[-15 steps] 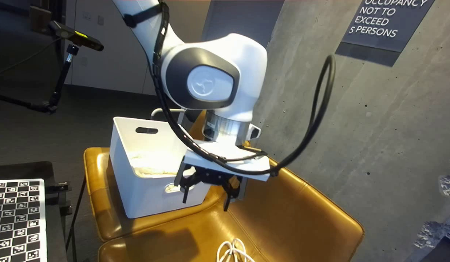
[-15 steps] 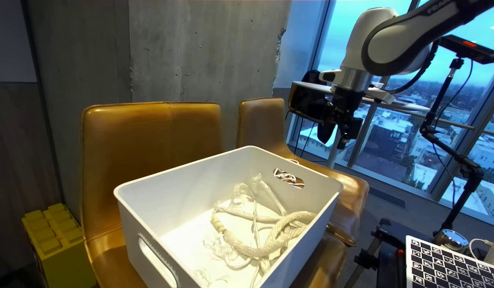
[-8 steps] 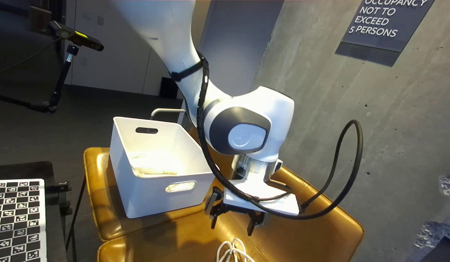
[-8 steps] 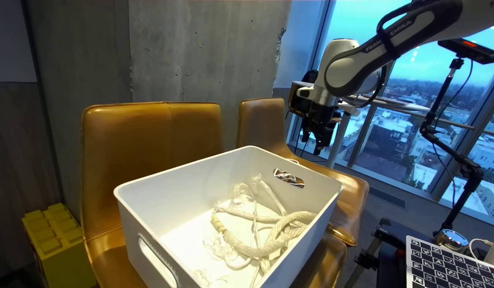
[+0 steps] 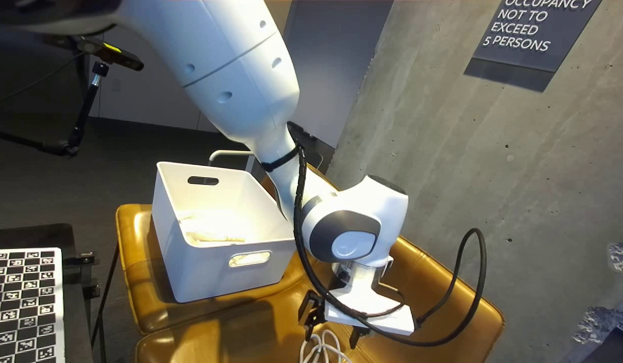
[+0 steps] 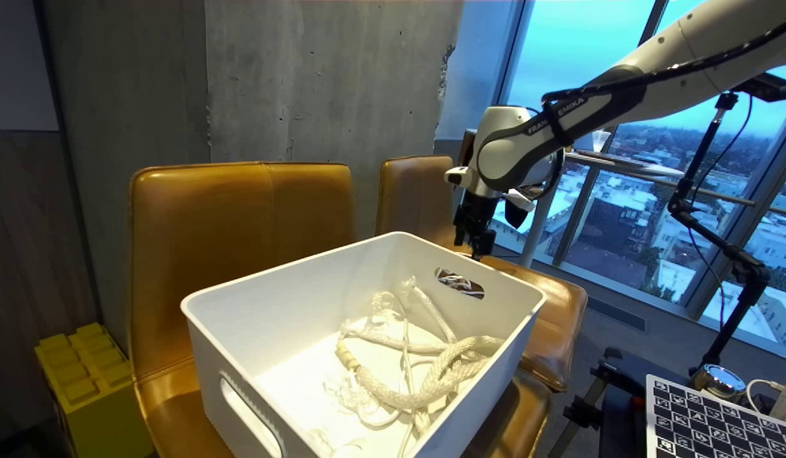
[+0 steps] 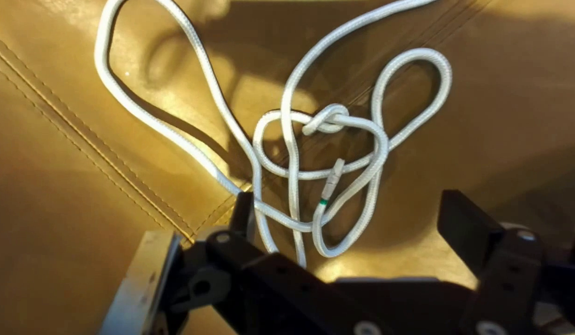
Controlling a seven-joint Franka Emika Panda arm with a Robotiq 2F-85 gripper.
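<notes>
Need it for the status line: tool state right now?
Tool: open, holding nothing, jaws spread over the knotted white braided cord on the brown leather seat.

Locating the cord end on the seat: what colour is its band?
The band is green, clearest in the wrist view.

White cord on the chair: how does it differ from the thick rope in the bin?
The cord is thin; the rope is clearly thicker. The cord looks white; the rope looks more cream. The cord lies on a chair, close to the open gripper; the rope lies inside the bin, farther from it. Both are pale and lie in loose loops.
</notes>
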